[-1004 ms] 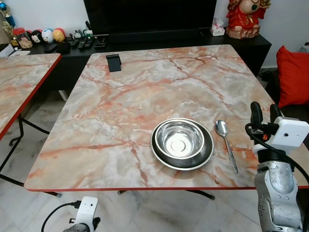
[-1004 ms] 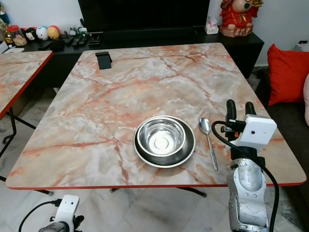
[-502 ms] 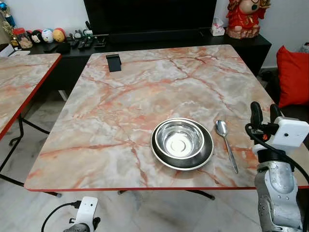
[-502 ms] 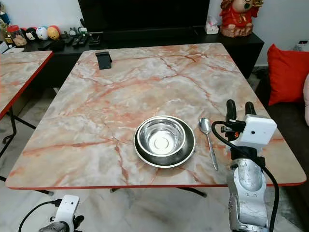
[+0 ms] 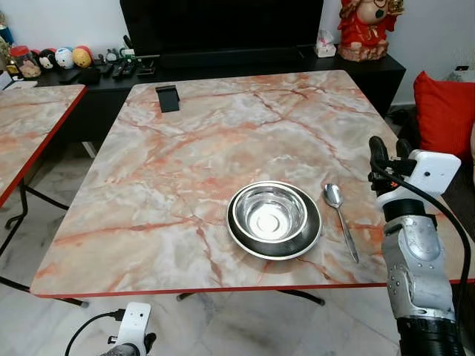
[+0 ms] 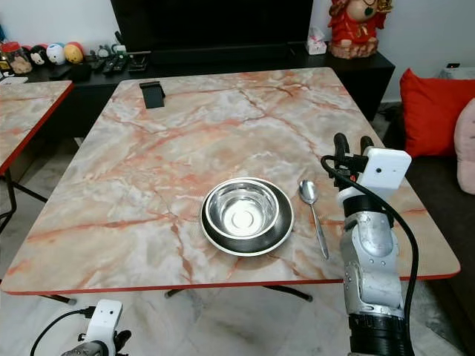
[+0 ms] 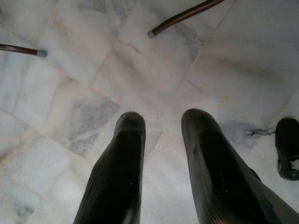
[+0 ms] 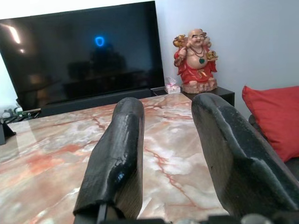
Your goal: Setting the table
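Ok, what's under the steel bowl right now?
The steel bowl sits on a dark round plate, whose rim shows all around it. The plate's centre is covered by the bowl. The bowl itself is empty.

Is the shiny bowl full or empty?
Empty. The steel bowl sits upright on a dark plate, and its bare shiny bottom shows, with nothing inside. A spoon lies on the table beside it.

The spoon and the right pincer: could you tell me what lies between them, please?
Only bare marble table lies between the spoon and the right pincer, seen in both eye views.
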You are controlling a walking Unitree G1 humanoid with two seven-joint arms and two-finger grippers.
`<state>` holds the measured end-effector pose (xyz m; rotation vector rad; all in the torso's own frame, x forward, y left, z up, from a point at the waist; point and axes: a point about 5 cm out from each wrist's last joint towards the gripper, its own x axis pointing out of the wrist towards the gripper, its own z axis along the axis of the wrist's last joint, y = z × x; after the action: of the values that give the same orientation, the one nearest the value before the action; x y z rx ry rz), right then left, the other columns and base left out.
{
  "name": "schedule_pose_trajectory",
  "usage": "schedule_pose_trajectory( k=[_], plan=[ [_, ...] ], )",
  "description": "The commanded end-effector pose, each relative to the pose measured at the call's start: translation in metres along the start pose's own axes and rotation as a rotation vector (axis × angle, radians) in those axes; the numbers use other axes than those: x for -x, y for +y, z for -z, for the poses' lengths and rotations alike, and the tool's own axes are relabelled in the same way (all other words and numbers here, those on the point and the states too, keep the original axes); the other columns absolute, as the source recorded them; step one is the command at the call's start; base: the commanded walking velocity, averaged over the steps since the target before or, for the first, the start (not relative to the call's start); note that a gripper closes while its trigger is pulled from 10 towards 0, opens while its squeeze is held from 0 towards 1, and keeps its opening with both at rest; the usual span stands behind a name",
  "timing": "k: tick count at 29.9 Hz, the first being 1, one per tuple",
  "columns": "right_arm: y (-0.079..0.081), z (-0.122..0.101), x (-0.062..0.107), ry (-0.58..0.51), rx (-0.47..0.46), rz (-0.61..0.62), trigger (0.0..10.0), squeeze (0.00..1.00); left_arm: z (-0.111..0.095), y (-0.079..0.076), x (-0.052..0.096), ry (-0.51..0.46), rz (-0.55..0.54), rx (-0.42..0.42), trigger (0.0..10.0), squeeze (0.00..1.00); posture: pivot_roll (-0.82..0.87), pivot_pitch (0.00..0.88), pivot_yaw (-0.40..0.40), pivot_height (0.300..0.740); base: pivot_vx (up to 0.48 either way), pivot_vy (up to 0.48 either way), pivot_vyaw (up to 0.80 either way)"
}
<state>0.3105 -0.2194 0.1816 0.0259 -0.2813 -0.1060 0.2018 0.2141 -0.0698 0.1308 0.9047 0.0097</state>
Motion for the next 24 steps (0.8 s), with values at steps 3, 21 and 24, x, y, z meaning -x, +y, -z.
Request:
schedule_pose_trajectory(
  k=[3,21,24],
  plan=[
    [0.0032,-0.0005,-0.0018,0.003,-0.018,-0.015,10.0,0.0,0.0069,0.0048,0.0016,0.018,-0.028,0.043,10.0,0.0,-0.13,0.0,0.05,0.74,0.0,0.0,0.0],
    [0.0088,-0.0014,-0.0029,-0.003,-0.027,-0.032,10.0,0.0,0.0061,0.0063,0.0016,0.017,-0.028,0.045,10.0,0.0,-0.13,0.0,0.052,0.74,0.0,0.459,0.0],
    [0.0096,-0.002,-0.0032,-0.007,-0.025,-0.035,10.0,0.0,0.0059,0.0064,0.0016,0.017,-0.028,0.044,10.0,0.0,-0.13,0.0,0.053,0.74,0.0,0.471,0.0]
  ],
)
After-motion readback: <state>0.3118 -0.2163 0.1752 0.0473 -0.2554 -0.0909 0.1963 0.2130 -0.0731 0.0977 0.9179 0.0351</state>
